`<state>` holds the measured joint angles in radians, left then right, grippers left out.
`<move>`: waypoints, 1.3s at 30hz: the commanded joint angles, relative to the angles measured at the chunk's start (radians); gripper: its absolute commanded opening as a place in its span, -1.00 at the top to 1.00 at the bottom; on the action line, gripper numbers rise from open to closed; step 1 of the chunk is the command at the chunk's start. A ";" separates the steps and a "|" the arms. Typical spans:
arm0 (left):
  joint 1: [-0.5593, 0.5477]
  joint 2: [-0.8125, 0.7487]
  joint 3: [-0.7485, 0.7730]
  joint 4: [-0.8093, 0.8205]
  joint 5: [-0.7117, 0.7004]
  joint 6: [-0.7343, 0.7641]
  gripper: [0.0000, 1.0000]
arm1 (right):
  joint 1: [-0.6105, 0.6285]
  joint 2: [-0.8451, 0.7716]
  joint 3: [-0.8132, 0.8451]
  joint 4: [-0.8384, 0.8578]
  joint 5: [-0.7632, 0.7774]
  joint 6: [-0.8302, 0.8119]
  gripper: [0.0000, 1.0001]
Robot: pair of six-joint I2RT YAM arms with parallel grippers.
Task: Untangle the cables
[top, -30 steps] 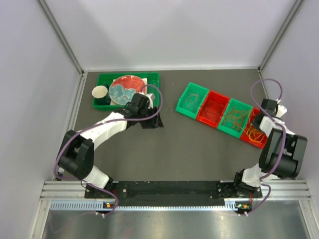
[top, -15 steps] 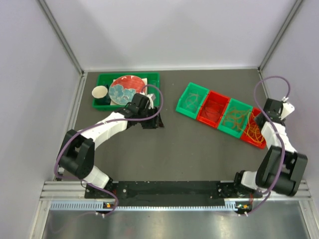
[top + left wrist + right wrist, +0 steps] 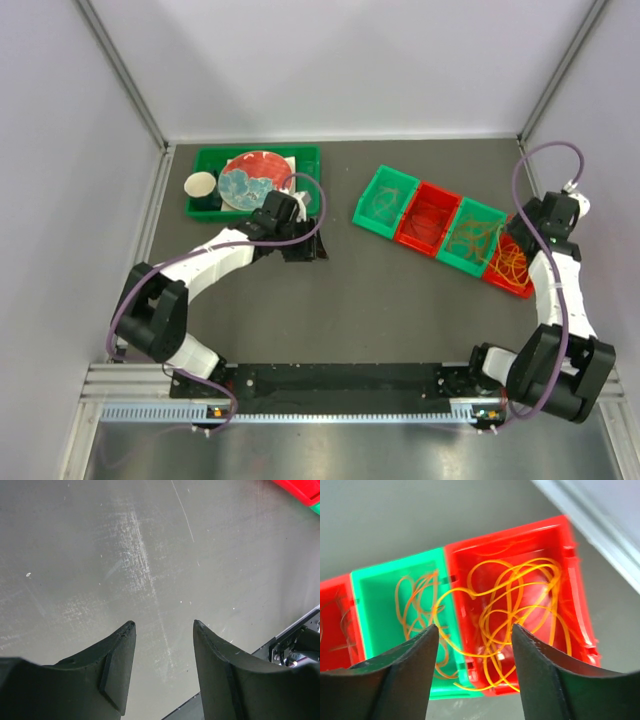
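Over the end red bin [image 3: 577,592], we are sorting yellow cables [image 3: 520,605], both the right gripper [image 3: 474,630] and left gripper [image 3: 164,625] parted and empty, probably needing to pinch the straying loop next.

Counter [image 3: 330,300]: tray [image 3: 205,157] far left, near back edge. Plate [image 3: 250,178] in tray, right of middle; cup [image 3: 200,185] in tray's left end, beside plate. Row of four bins [image 3: 400,173] right of tray, touching side by side, slanting from far centre to near right. Cables [image 3: 520,605] in bins; in end bin [image 3: 510,535] at right, loops cross shared wall into neighbouring bin [image 3: 395,569]. Left hand [image 3: 303,245] over bare counter, just before tray's right end, between tray and bins. Right hand [image 3: 475,629] above end bin, near counter's right edge
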<state>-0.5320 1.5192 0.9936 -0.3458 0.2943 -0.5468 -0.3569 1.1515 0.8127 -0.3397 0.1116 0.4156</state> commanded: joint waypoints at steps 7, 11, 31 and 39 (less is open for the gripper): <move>0.000 -0.039 -0.015 0.050 -0.004 0.005 -0.08 | 0.021 0.056 0.042 -0.012 -0.173 -0.096 -0.22; 0.000 -0.033 -0.012 0.048 -0.001 0.004 -0.08 | 0.036 0.122 0.055 0.001 -0.144 -0.100 -0.03; 0.001 -0.016 -0.001 0.048 -0.001 0.013 -0.08 | 0.038 0.065 0.020 0.024 0.077 -0.060 1.00; 0.001 -0.019 -0.001 0.041 -0.003 0.018 -0.08 | 0.010 0.241 0.022 0.062 0.169 -0.011 1.00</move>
<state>-0.5320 1.5120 0.9867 -0.3412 0.2943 -0.5465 -0.3317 1.2922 0.8246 -0.3149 0.2276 0.3641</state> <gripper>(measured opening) 0.538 0.009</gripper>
